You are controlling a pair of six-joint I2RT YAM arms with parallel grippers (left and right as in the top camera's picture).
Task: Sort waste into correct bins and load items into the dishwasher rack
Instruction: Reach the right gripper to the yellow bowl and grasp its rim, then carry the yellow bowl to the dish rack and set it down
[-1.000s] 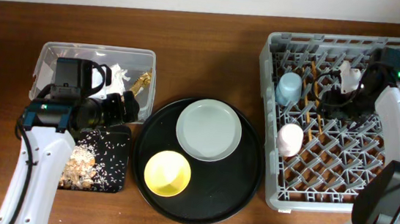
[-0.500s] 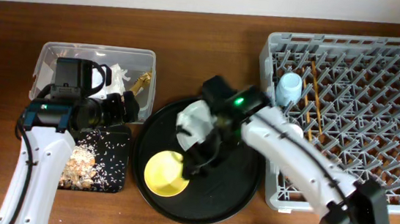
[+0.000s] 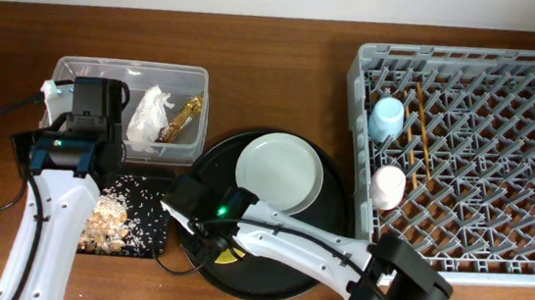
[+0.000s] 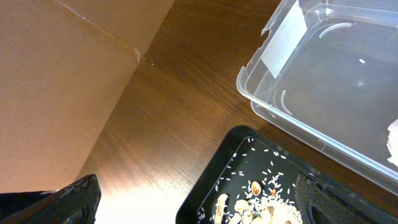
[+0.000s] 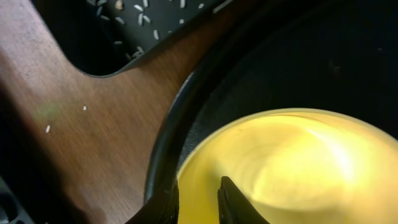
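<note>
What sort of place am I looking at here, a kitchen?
Probably a test bench staged as a dish-clearing station, not a real kitchen: a brown wooden table carries a large square grey plastic dishwasher rack, a clear rectangular plastic box of rubbish and a shallow black rectangular tray of food scraps.

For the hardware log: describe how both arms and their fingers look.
The left arm has a curved white link, a black motor block, a teal ring and a loose black cable. The right arm has white links and black joints, one showing a green light. Both have black fingers.
</note>
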